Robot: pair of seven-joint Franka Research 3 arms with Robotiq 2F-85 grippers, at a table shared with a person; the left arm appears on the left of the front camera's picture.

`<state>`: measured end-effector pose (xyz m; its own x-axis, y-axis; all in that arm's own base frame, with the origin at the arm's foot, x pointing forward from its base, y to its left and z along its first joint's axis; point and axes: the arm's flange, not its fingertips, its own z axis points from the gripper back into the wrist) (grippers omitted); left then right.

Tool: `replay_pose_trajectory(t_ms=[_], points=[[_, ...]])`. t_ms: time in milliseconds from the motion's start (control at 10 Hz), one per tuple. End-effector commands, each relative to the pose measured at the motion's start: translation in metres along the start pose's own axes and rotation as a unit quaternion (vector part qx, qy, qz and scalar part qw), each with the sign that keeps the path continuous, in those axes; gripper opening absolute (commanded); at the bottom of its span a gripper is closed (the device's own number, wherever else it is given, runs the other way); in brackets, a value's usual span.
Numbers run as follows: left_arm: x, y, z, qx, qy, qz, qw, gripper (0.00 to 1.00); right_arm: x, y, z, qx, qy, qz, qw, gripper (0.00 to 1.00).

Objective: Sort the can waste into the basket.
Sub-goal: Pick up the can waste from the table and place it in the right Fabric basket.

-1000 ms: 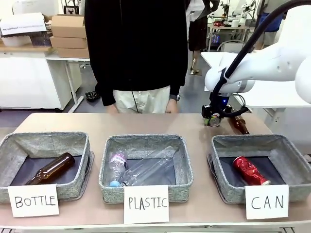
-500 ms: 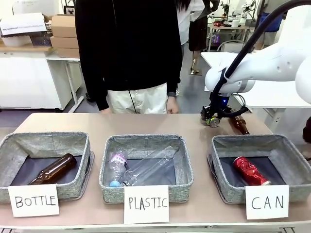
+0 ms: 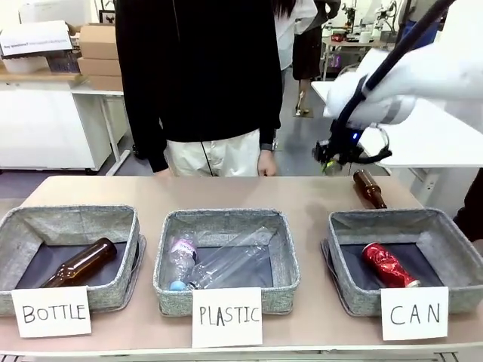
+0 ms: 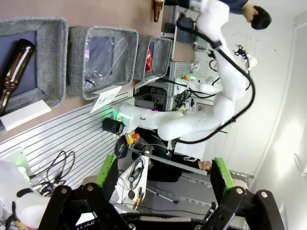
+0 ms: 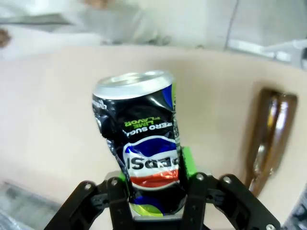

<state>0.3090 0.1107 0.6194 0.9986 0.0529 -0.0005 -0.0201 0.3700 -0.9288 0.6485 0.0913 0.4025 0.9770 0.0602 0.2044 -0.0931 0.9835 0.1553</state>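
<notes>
Right wrist view shows the dark can (image 5: 144, 148) pinched between the right gripper (image 5: 153, 184)'s green pads, its dented side printed "PEPSI" and "ZERO SUGAR LIME FLAVOR", upside down from this angle, silver end pointing away. Below it lies the tan table (image 5: 48, 120), with a brown glass bottle (image 5: 266, 139) lying off to the side. From the front, that gripper (image 3: 337, 156) hangs above the table's far right, near the loose bottle (image 3: 370, 188), though the can itself is hard to make out there.

Three grey baskets line the near edge. The one signed "CAN" (image 3: 347, 290) holds the red can (image 3: 389, 265), lying on its dark lining. The "PLASTIC" basket (image 3: 170, 290) holds clear plastic bottles (image 3: 219, 264); the "BOTTLE" basket (image 3: 124, 290) holds a brown bottle (image 3: 79, 262).

A person in a black top (image 3: 200, 75) stands at the far side.

The left gripper (image 4: 165, 177) has its jaws spread wide, nothing between them.
</notes>
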Motion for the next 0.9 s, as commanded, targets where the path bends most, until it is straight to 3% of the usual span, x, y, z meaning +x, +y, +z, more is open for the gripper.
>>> replay_pose_trajectory(t_ms=[0,100,200,400,500,800], points=[[-0.002,-0.001,0.000,0.002,0.000,0.000,1.000,1.00,-0.097,-0.010,0.066,0.104,0.087,0.054,0.989,0.01],[-0.002,-0.001,0.000,0.002,0.000,0.000,1.000,1.00,-0.128,-0.023,0.079,0.123,0.129,0.090,0.980,0.01],[-0.002,-0.001,0.000,0.002,0.000,0.000,1.000,1.00,-0.155,-0.040,0.090,0.186,0.142,0.136,0.963,0.01],[-0.002,-0.001,0.000,0.002,0.000,0.000,1.000,1.00,-0.211,-0.064,0.090,0.197,0.146,0.225,0.943,0.01],[-0.002,-0.001,0.000,0.002,0.000,0.000,1.000,1.00,-0.230,-0.069,0.080,0.178,0.157,0.240,0.941,0.01],[-0.002,-0.001,0.000,0.002,0.000,0.000,1.000,1.00,-0.251,-0.076,0.062,0.215,0.163,0.218,0.938,0.01]])
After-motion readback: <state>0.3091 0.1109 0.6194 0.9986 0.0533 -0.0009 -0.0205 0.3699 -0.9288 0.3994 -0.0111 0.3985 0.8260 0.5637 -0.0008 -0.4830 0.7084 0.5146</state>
